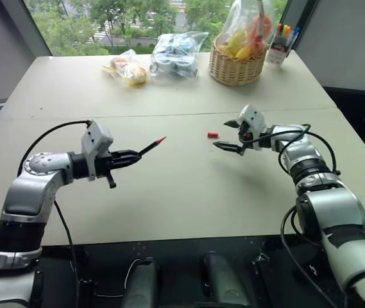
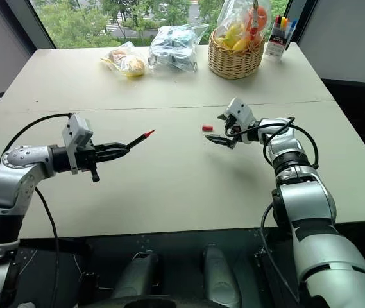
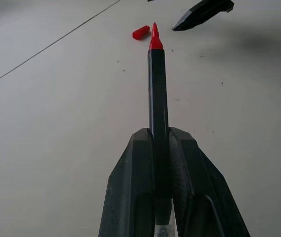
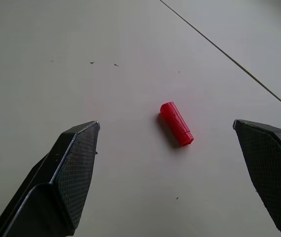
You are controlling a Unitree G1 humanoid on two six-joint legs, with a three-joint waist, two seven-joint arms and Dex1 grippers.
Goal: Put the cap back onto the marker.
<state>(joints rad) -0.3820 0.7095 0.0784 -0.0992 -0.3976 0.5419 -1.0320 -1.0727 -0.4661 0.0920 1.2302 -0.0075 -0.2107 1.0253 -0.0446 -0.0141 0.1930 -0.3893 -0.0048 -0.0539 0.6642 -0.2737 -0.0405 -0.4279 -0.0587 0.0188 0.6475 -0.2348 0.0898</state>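
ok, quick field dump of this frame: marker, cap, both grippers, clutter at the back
marker: thin black-barrelled marker, red tip bare, held off the table, tip pointing toward the cap
cap: tiny red cylindrical plastic cap, lying on its side on the pale table, untouched
left gripper: shut on the marker's barrel
right gripper: open, just short of the cap, fingers either side of it in its wrist view
back of table: woven wicker basket of bagged items, two clear plastic bags, bunch of coloured markers
capping: not yet done
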